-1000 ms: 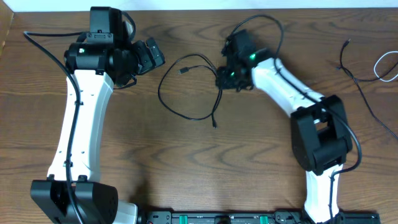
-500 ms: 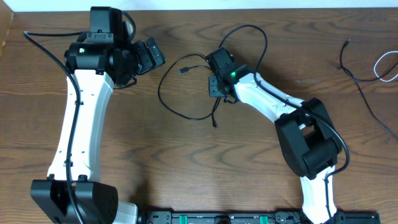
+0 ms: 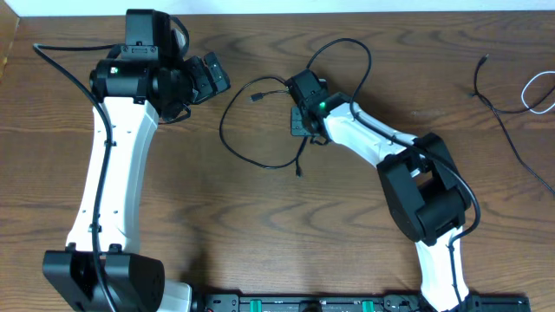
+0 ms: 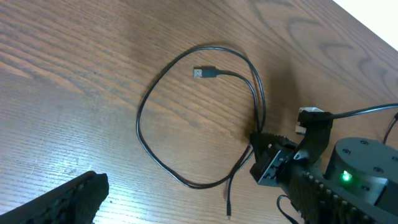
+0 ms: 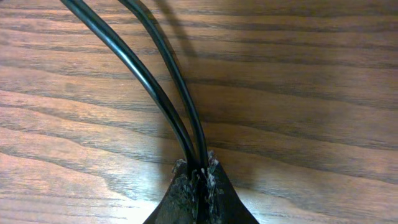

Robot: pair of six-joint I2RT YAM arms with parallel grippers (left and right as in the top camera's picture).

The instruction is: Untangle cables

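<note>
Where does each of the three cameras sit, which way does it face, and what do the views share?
Overhead: above the table, facing straight down; both arms, the left claw and the right claw show.
Left wrist: on the left arm, slanting down at the looped black cable; two own dark fingers show.
Right wrist: low over the table, facing two strands pinched between its fingertips.
Shared: the black cable in the right claw.

The right tool (image 5: 198, 179) pinches two black cable strands (image 5: 163, 93); wooden table (image 5: 311, 93) beneath.
</note>
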